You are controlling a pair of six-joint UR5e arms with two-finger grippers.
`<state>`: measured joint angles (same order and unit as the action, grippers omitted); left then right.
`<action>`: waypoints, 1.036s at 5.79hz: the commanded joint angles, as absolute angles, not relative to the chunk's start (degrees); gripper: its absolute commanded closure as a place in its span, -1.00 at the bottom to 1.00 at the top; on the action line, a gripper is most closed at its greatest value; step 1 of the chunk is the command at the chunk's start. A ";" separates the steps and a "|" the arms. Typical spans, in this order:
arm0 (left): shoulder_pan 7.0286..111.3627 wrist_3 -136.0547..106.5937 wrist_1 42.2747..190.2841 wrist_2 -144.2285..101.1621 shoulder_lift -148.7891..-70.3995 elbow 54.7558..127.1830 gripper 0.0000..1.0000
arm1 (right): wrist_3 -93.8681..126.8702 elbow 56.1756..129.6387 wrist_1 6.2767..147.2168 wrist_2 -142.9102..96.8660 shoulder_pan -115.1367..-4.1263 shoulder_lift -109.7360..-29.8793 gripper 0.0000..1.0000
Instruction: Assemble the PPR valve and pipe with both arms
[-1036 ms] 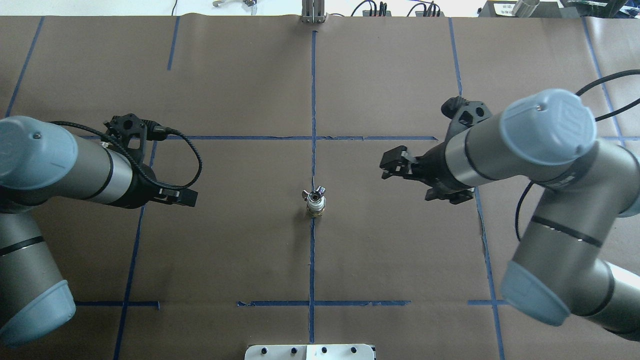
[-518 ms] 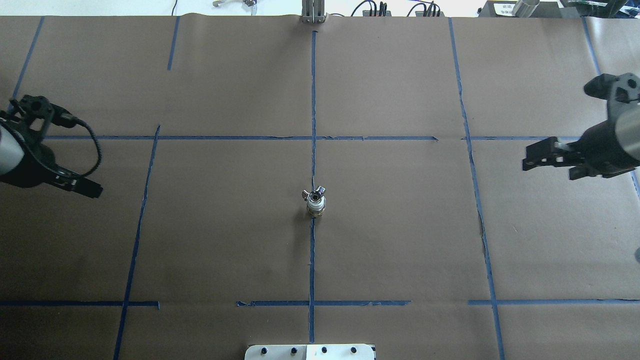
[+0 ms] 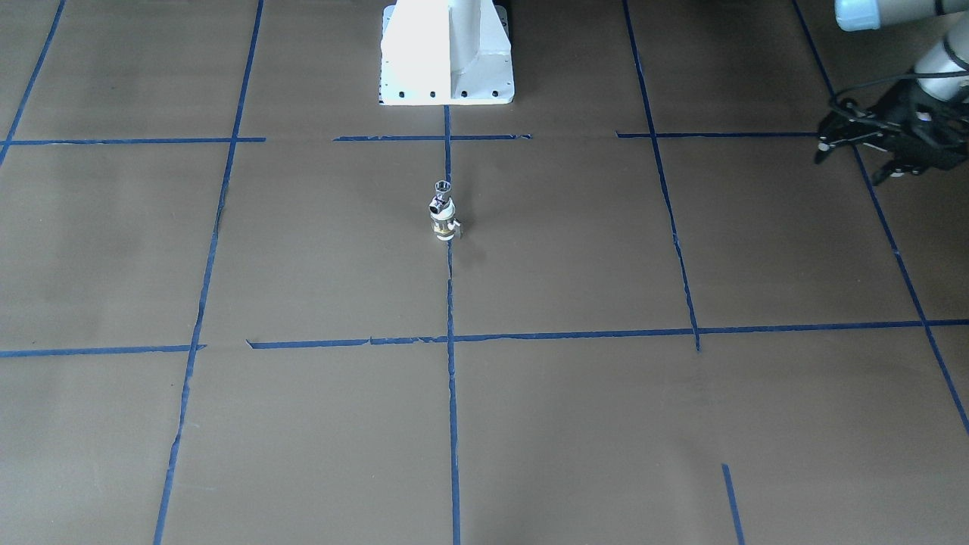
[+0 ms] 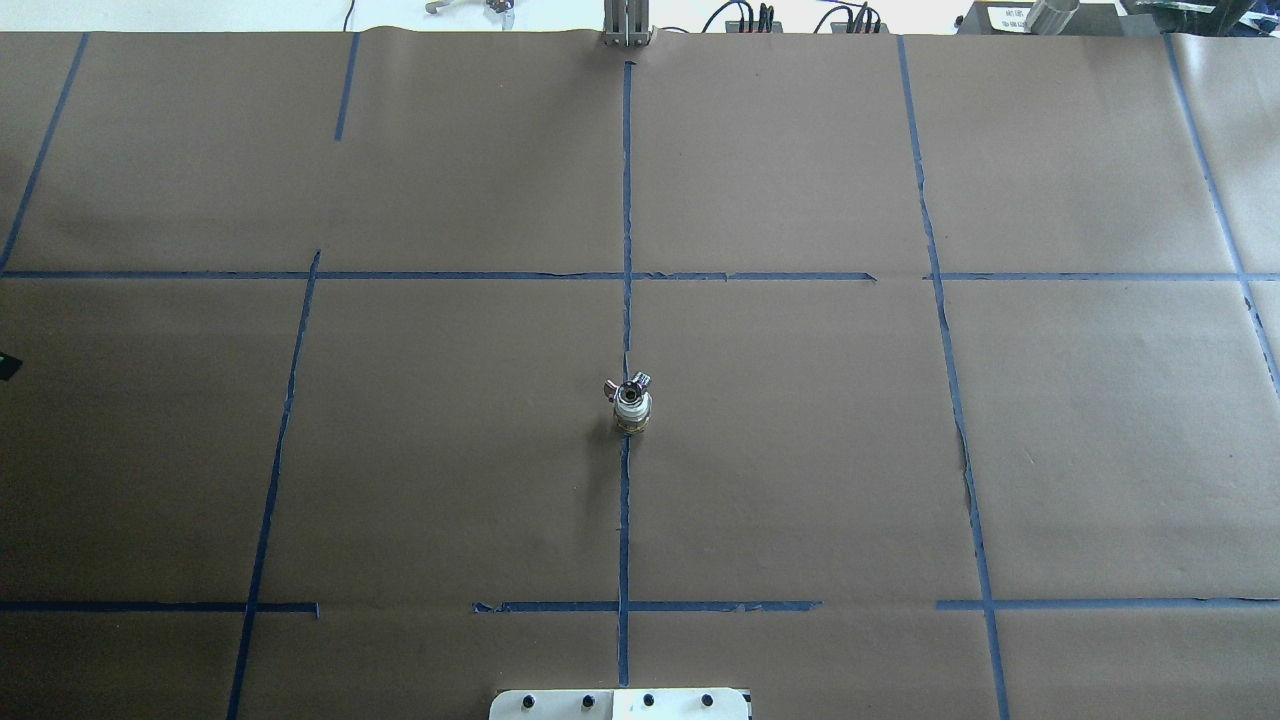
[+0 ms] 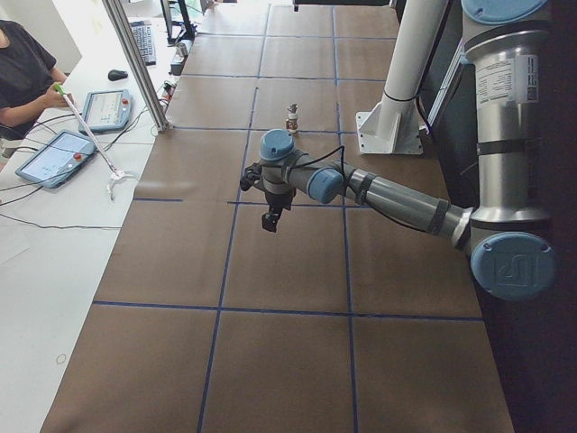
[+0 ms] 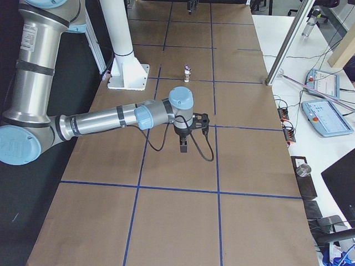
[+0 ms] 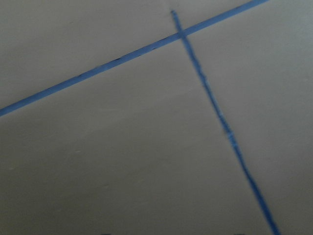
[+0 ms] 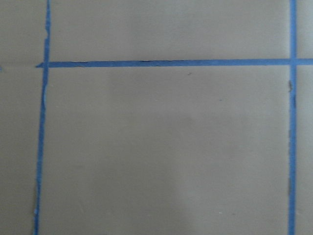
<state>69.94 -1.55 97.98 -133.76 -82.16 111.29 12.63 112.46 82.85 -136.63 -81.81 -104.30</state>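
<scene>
**A:** What's hard to read?
**B:** The left fingers [image 5: 270, 219] and the right fingers [image 6: 183, 145]. They are small and dark in the side views, so I cannot tell how far apart they stand.
**A:** And the parts?
**B:** They're mid-frame on the table [image 4: 800, 450], on the blue tape line [image 4: 624, 520]. The PPR valve [image 4: 632, 412] stands upright with its long axis vertical. The pipe [image 4: 631, 386] sits on top, one open end facing up.

robotics lab, brown table [image 4: 800, 450] gridded in blue tape [image 4: 450, 275], teach pendants [image 5: 54, 155] on a side bench [image 5: 54, 271], seated operator [image 5: 22, 63]
</scene>
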 commanded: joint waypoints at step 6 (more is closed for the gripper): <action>85.24 7.65 96.15 -139.92 -79.19 100.89 -1.00 | -19.69 107.06 101.08 -138.25 -92.90 -104.06 -1.00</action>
